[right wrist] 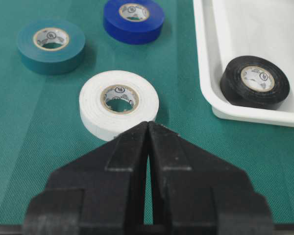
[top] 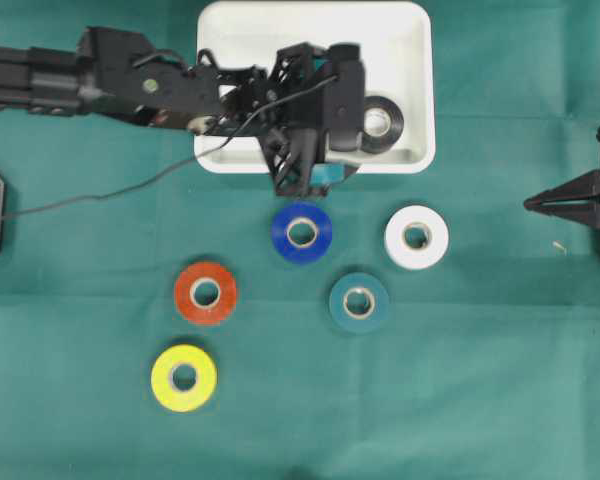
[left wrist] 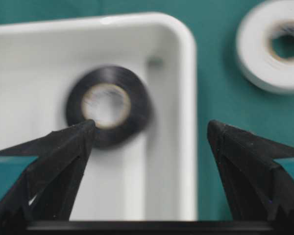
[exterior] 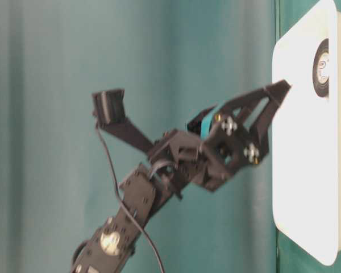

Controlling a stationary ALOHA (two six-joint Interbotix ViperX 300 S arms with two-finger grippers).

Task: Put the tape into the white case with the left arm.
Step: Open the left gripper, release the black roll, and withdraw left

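The white case [top: 225,35] stands at the back middle of the green cloth. A black tape roll [top: 383,124] lies flat in its front right corner and shows blurred in the left wrist view [left wrist: 108,105]. My left gripper [left wrist: 152,126] hangs over the case's front right part, just left of that roll, open wide with nothing between its teal-banded fingers [left wrist: 63,152]. Its body [top: 315,110] hides much of the case's middle. My right gripper [top: 530,204] rests at the right edge, shut and empty, pointing at the white tape roll [right wrist: 118,104].
Loose rolls lie in front of the case: blue [top: 301,232], white [top: 416,237], teal [top: 359,302], orange [top: 205,292] and yellow [top: 184,377]. A thin cable [top: 130,185] trails from the left arm across the cloth.
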